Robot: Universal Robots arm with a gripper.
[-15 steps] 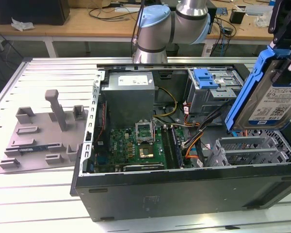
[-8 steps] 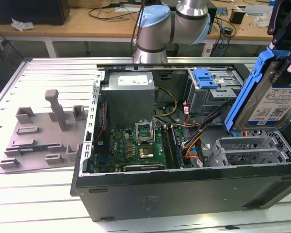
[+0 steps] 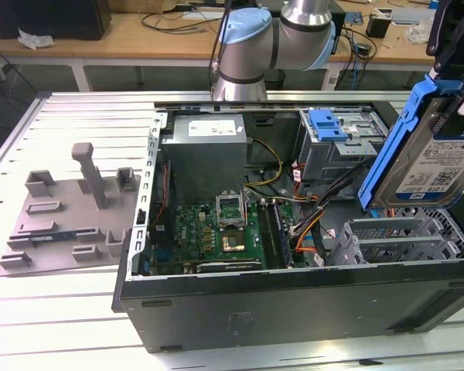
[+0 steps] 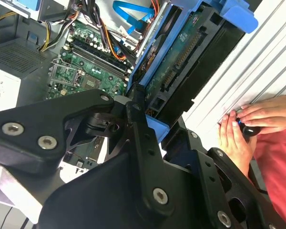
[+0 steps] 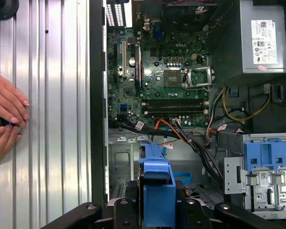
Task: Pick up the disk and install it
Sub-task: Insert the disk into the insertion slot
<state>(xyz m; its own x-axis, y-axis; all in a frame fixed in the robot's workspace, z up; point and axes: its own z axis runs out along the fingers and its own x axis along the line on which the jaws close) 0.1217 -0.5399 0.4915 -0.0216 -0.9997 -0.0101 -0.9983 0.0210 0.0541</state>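
The disk [image 3: 441, 166], a silver drive with a blue-and-white label in a blue carrier bracket, hangs tilted on edge above the open computer case [image 3: 294, 305], at the exterior view's right. My black gripper [image 3: 453, 62] is shut on its upper end. In the second wrist view the disk [image 4: 181, 71] stretches away from the gripper [image 4: 150, 117], circuit side showing, over the case's edge. The first wrist view looks along the blue bracket's edge [image 5: 157, 188], which sits between the fingers [image 5: 126, 212]. A fixed metal drive cage with a blue tab [image 3: 334, 131] sits inside the case, apart from the disk.
The case holds a motherboard [image 3: 216, 228], a power supply [image 3: 205, 147] and loose cables [image 3: 305, 212]. A grey fixture plate [image 3: 69, 212] lies at the exterior view's left. A person's hands [image 5: 5, 114] rest on the ribbed table beside the case.
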